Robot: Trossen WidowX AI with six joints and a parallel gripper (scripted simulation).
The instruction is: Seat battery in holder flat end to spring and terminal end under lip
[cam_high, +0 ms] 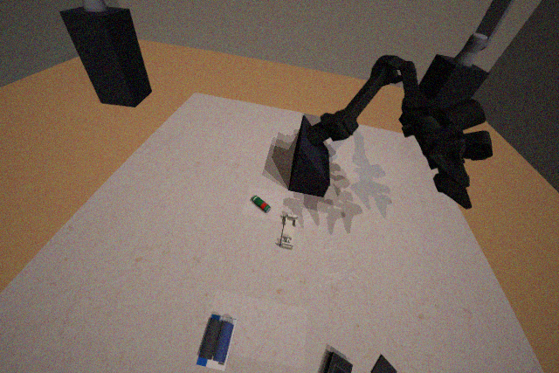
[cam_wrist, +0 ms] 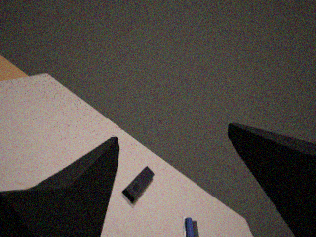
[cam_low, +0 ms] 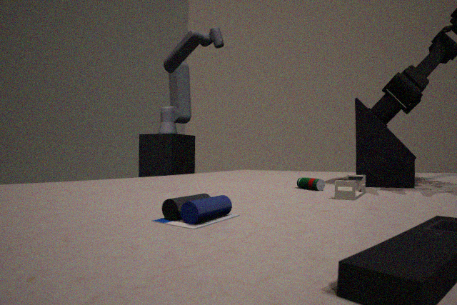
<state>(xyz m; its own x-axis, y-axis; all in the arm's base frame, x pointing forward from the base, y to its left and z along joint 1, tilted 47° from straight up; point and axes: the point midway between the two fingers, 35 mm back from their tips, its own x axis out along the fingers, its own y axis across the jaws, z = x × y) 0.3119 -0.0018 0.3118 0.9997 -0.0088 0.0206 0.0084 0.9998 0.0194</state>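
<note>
Top view high, looking down at table (cam_high: 180,246), exterior low at table edge, wrist angled across table toward 5 o'clock, all sharing blue cylinder (cam_low: 206,208)

Gripper (cam_wrist: 173,163): two dark fingers reach into view from the lower edge, spread wide apart, with nothing between them.
Left-side finger (cam_wrist: 74,193): broad dark wedge tapering to a point, lying over the pale surface.
Right-side finger (cam_wrist: 281,168): dark wedge against the grey backdrop, cut by the right edge.
Table top (cam_wrist: 44,128): pale, speckled, its far edge running diagonally down to the right.
Orange patch (cam_wrist: 7,71): small corner at the left edge, beside the table top.
Dark flat block (cam_wrist: 138,185): lies on the table top between the fingers, well below them.
Blue cylinder (cam_wrist: 188,226): at the bottom edge, a dark one just beside it, both mostly cut off.
Background (cam_wrist: 197,59): plain dark grey.
</note>
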